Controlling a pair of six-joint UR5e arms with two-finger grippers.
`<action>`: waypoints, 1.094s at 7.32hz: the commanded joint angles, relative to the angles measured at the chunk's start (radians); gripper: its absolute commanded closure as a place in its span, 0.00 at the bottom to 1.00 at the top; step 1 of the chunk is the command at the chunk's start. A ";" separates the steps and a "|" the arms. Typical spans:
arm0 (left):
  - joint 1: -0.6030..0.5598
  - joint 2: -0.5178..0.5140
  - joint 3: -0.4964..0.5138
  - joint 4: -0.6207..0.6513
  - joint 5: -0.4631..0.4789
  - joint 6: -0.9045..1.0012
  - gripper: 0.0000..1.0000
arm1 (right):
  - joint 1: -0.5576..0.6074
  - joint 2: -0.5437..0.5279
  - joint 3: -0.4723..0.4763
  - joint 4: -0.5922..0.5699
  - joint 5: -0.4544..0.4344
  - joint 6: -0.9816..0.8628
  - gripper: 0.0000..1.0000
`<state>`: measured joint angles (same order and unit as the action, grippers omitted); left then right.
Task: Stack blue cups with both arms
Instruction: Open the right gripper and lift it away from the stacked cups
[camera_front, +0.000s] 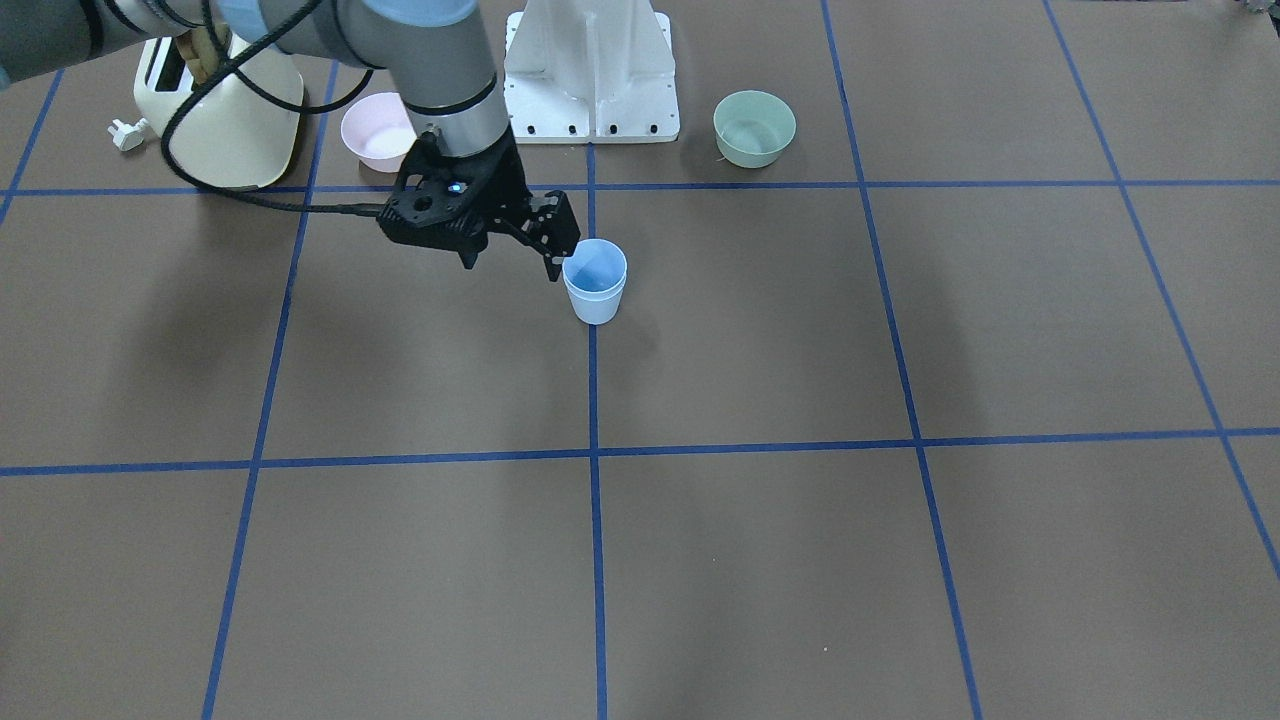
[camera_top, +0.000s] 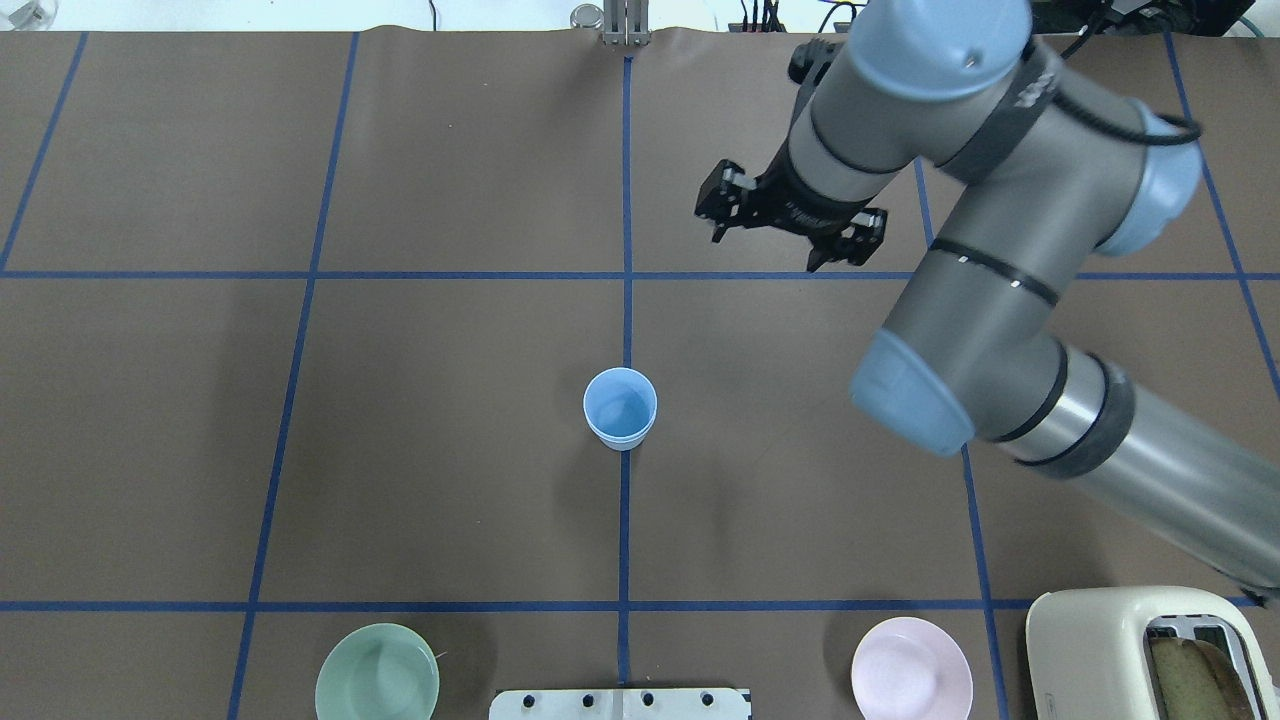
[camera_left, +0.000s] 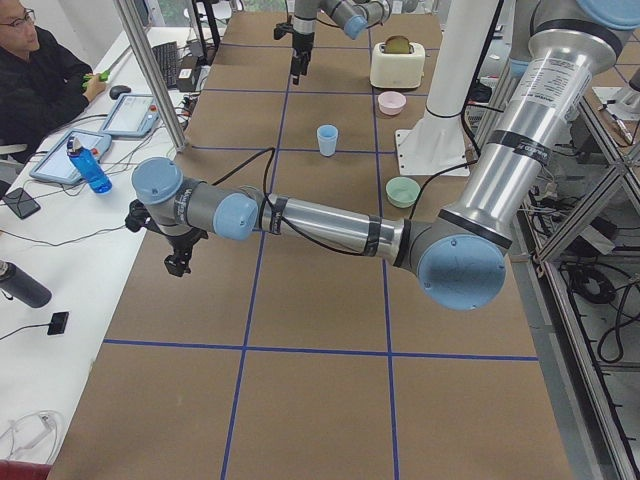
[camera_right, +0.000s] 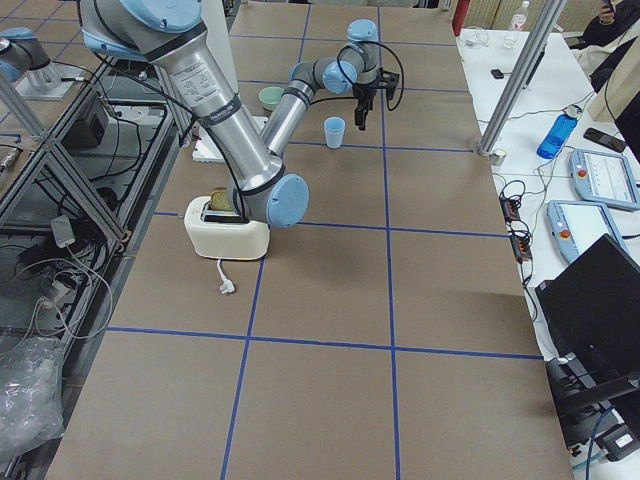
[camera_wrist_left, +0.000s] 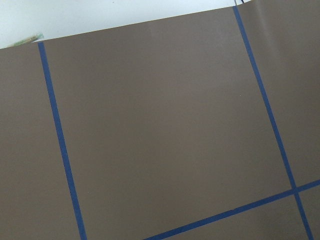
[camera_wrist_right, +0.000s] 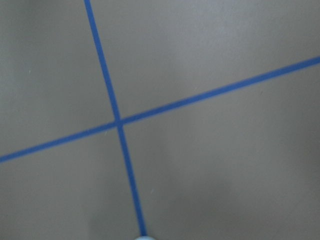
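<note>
A blue cup (camera_top: 620, 408) stands upright and empty-looking on the centre tape line, and the toaster (camera_top: 1100, 640) holds bread. The right gripper (camera_top: 775, 232), fingers apart, hangs over open mat beyond the cup. The left gripper (camera_left: 178, 255) has its fingers apart.

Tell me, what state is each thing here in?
Blue cup: upright, ungripped.
Right gripper: open, empty, raised.
Left gripper: open.
Toaster: unplugged, bread inside.
Pink bowl: upright, empty.
Green bowl: upright, empty.
</note>
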<state>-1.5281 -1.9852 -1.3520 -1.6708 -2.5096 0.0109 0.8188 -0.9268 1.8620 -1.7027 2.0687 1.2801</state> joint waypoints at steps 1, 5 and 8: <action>-0.001 0.011 -0.001 -0.006 0.000 0.001 0.02 | 0.175 -0.122 0.023 0.001 0.082 -0.227 0.00; -0.003 0.048 -0.001 -0.049 0.000 0.003 0.02 | 0.496 -0.416 0.027 0.000 0.206 -0.826 0.00; -0.006 0.071 0.001 -0.050 0.000 0.059 0.02 | 0.686 -0.517 -0.093 0.001 0.205 -1.209 0.00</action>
<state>-1.5331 -1.9255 -1.3521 -1.7224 -2.5096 0.0403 1.4282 -1.4126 1.8180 -1.7013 2.2726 0.2126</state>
